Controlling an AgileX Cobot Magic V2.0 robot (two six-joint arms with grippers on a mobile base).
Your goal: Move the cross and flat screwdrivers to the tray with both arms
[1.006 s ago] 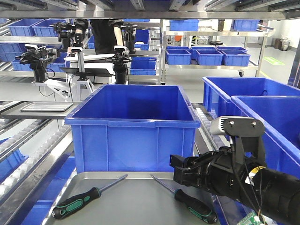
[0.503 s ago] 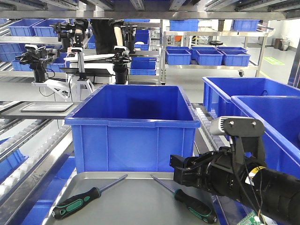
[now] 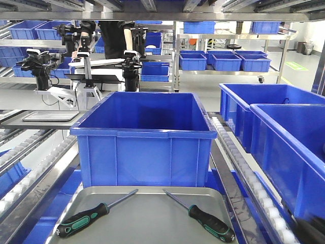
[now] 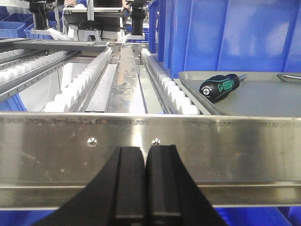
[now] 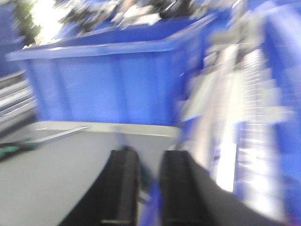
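Two screwdrivers with black-and-green handles lie on the grey tray (image 3: pixel 147 221), one on the left (image 3: pixel 84 219) and one on the right (image 3: pixel 210 222), shafts pointing away toward the bin. The left wrist view has my left gripper (image 4: pixel 146 148) shut and empty, low in front of a steel rail, with one screwdriver handle (image 4: pixel 218 88) on the tray (image 4: pixel 254 101) far ahead to the right. The blurred right wrist view has my right gripper (image 5: pixel 149 157) with jaws slightly apart to the right of the tray, holding nothing. Only a dark edge of the right arm (image 3: pixel 307 230) shows in front.
A deep blue bin (image 3: pixel 144 134) stands right behind the tray. More blue bins (image 3: pixel 284 132) sit on the right beside a roller track (image 3: pixel 244 173). A steel rail (image 4: pixel 197 136) crosses just ahead of the left gripper. Another robot rig (image 3: pixel 86 66) stands at the back.
My right arm, which hung over the tray's right side beside the right screwdriver, has pulled back to the lower right corner of the front view. Both screwdrivers lie where they were.
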